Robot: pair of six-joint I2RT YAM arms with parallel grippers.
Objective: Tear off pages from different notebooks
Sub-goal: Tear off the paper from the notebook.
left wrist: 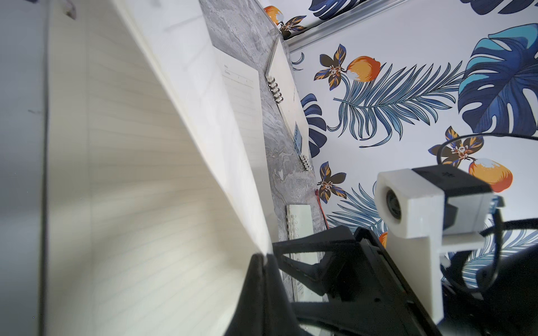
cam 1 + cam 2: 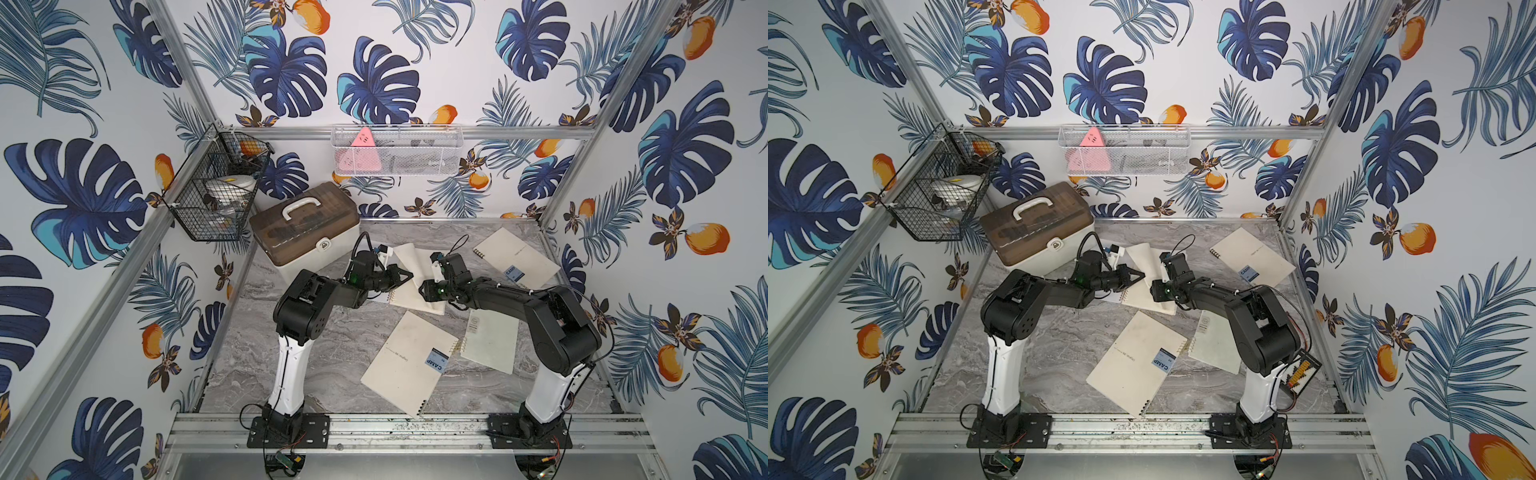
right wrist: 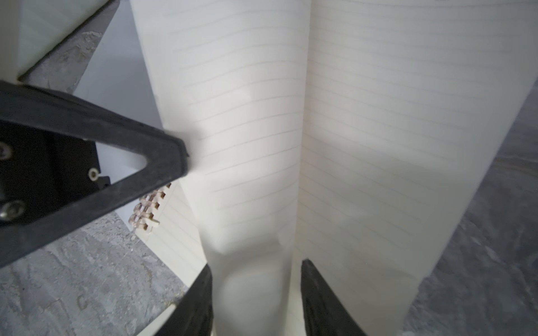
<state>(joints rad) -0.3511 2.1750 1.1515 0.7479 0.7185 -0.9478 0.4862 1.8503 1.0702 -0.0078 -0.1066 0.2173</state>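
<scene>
Marble table (image 2: 332, 332), lifted page (image 1: 145, 174) in left gripper (image 2: 408, 276), notebook (image 2: 411, 301) partly behind right gripper (image 3: 256, 296)

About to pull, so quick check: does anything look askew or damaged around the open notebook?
The lifted page of the open notebook is bowed into a deep fold, not flat. The left gripper pinches its edge; the right gripper straddles the bulge, jaws apart. No tear shows.

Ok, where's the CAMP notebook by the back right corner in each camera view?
In a top view: the CAMP notebook, back right of the table.
In a top view: same place.
Left wrist: notebook edge-on beyond the lifted lined page.
Right wrist: not in it.
Shared landmark: that lifted page, in all four.
</scene>
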